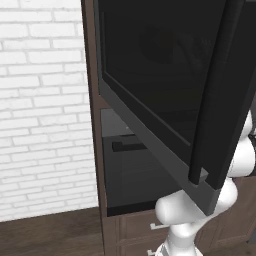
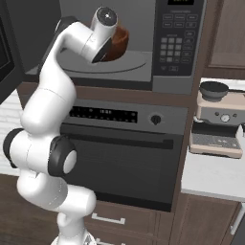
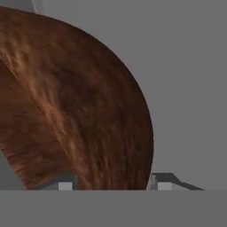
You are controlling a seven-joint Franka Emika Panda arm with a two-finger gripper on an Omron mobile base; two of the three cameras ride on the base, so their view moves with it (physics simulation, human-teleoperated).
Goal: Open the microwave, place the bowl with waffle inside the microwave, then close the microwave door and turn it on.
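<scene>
The microwave [image 2: 165,79] stands open, and its dark glass door [image 1: 160,75] with the vertical bar handle [image 1: 215,100] is swung out to the left. A brown wooden bowl [image 2: 122,41] sits inside on the round turntable plate [image 2: 131,64]. I cannot see the waffle. My arm reaches into the cavity with the hand right against the bowl. In the hand view the bowl's outer wall [image 3: 75,111] looms very close. My gripper [image 3: 114,182] is open, its fingertips [image 3: 162,181] wide apart on either side of the bowl's wall at the rim.
Below the microwave is the oven [image 2: 124,158] with a display, a round knob [image 2: 155,119] and a horizontal handle. A coffee machine [image 2: 217,119] stands on the white counter [image 2: 210,179] to the right. A white brick wall [image 1: 45,100] lies left of the cabinetry.
</scene>
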